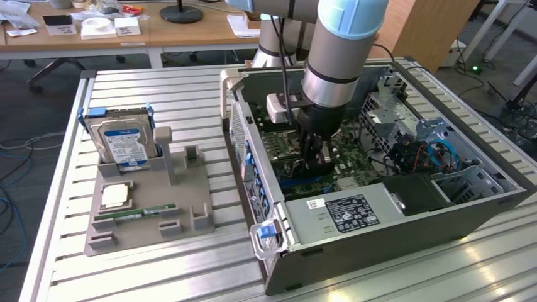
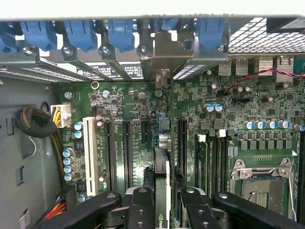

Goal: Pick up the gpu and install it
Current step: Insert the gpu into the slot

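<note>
In the exterior view my gripper [image 1: 316, 162] reaches down into the open computer case [image 1: 378, 242], low over the green motherboard [image 1: 290, 167]. The wrist view shows the gpu [image 2: 162, 174] edge-on between my black fingers [image 2: 141, 205], which are shut on it. The card stands upright over the motherboard [image 2: 119, 102], between two long black expansion slots [image 2: 127, 152]. Its silvery metal bracket [image 2: 164, 50] sits against the case's rear wall, among the blue slot latches [image 2: 81, 33]. I cannot tell whether the card's lower edge is seated in a slot.
On the slatted table, a grey holder [image 1: 188, 211] carries a blue-and-white-labelled hard drive [image 1: 122, 143], a processor [image 1: 116, 195] and a green memory stick [image 1: 134, 216]. Inside the case are a power supply [image 1: 353, 211], cables [image 1: 436, 154], a sleeved cable bundle [image 2: 35, 121] and the processor socket [image 2: 259, 183].
</note>
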